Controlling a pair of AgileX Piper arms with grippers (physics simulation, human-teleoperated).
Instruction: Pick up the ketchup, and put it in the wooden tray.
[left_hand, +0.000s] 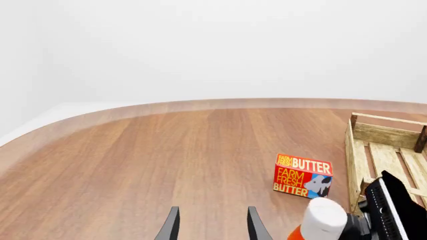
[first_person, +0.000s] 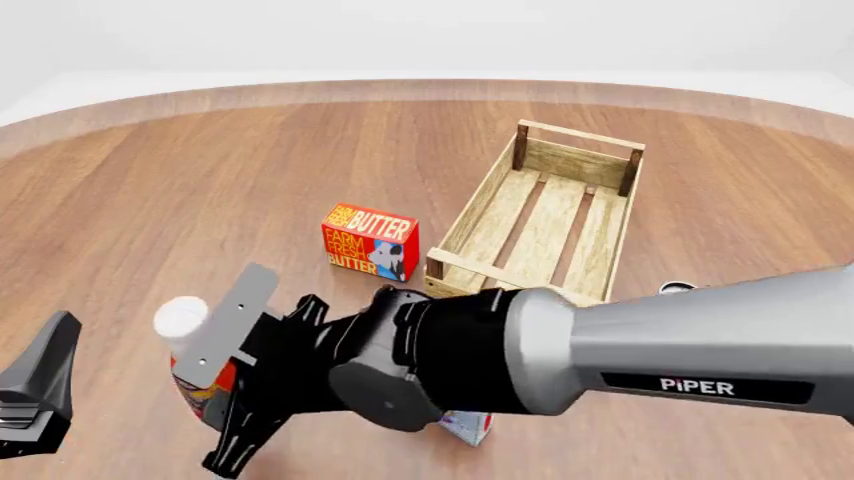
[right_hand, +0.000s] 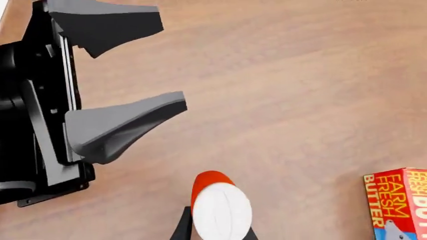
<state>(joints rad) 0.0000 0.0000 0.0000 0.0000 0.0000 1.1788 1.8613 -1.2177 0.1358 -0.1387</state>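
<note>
The ketchup (first_person: 182, 320), a red-orange bottle with a white cap, is upright at the near left of the table. My right gripper (first_person: 214, 405) reaches across from the right and is open, not yet closed on its body; in the right wrist view its dark fingertips (right_hand: 181, 229) are spread apart, with the bottle (right_hand: 220, 210) beyond them. I cannot tell whether the bottle is off the table. My left gripper (first_person: 40, 390) is open and empty just left of it, seen also in its own view (left_hand: 212, 225). The wooden tray (first_person: 474, 215) lies empty at the far right of centre.
A red butter box (first_person: 370, 240) stands between the ketchup and the tray, close to the tray's near left corner. A small carton (first_person: 467, 425) peeks out under my right arm. A can top (first_person: 674, 288) shows just behind the arm, right of the tray.
</note>
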